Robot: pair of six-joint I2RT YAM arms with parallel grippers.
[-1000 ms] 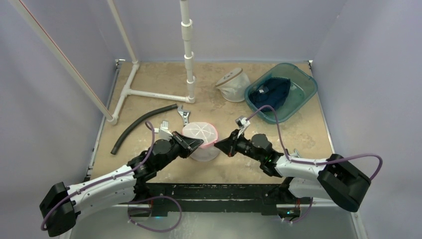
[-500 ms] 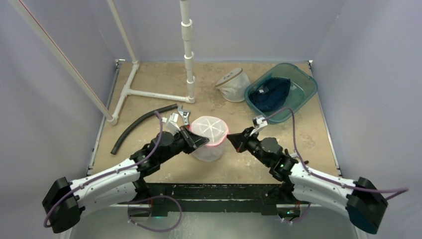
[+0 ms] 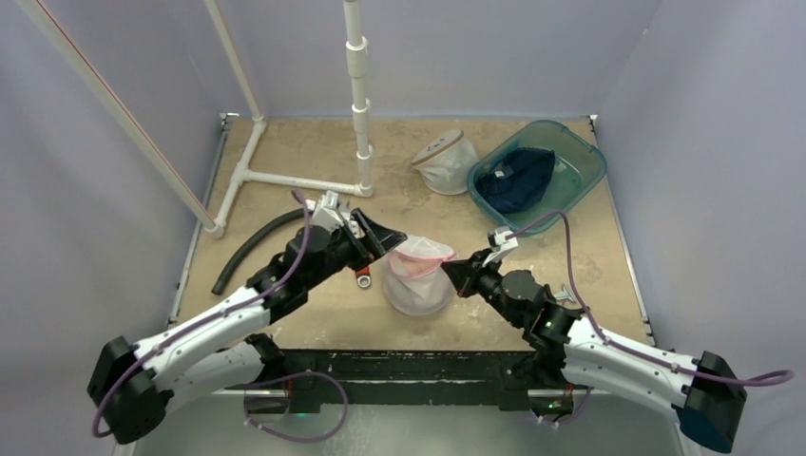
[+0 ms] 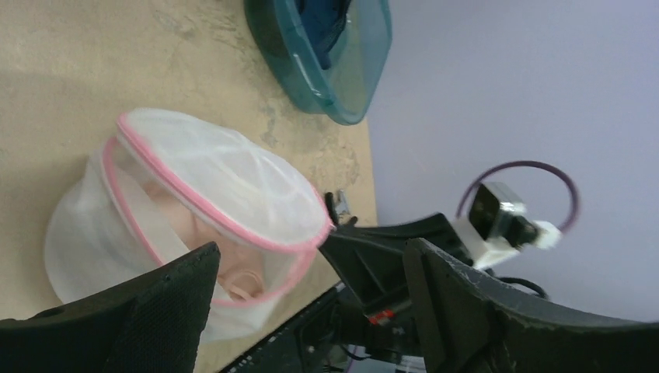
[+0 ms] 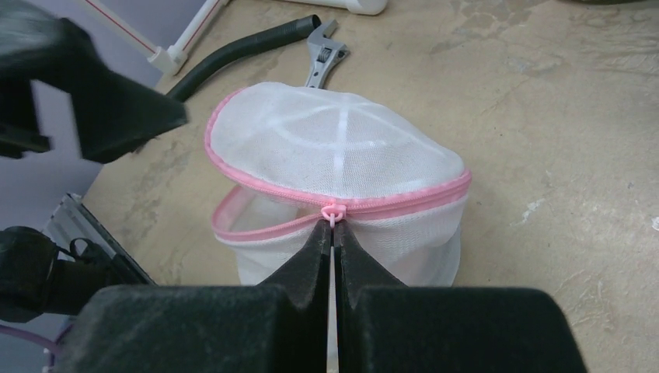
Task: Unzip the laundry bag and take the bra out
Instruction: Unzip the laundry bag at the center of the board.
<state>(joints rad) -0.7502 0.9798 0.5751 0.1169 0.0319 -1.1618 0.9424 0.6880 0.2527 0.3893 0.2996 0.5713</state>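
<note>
**Item:** laundry bag (image 3: 418,285), a white mesh drum with a pink zipper (image 5: 388,198) running round its lid.

**Location:** you had it on the middle of the table, between the two arms and well back from the near rail (image 3: 399,366).

**Condition:** partly unzipped. The lid gaped on the left arm's side and was closed beyond the zipper pull (image 5: 332,210).

**Contents:** bra (image 4: 175,229), pale peach, visible through the gap.

**Handling (judged):**
- The bag looked light, soft and collapsible. It would likely have slid along with any tug, so you needed a counter-hold on the rim.
- The bra looked limp and liable to snag on the zipper. The edge nearest the gap was the best place to take it.

**Grippers:**
- The right gripper (image 5: 332,225) had its fingers pressed together on the pull.
- The left gripper (image 3: 382,237) had its fingers spread wide beside the lid, holding nothing.

**Room:**
- A wrench (image 5: 322,58) and a hose (image 5: 241,54) lay near the bag on the left arm's side.
- The teal tub (image 3: 537,171) and a second mesh bag (image 3: 445,161) sat side by side at the back, right of centre.
- Bare table on the bag's right gave you the freest path.
</note>
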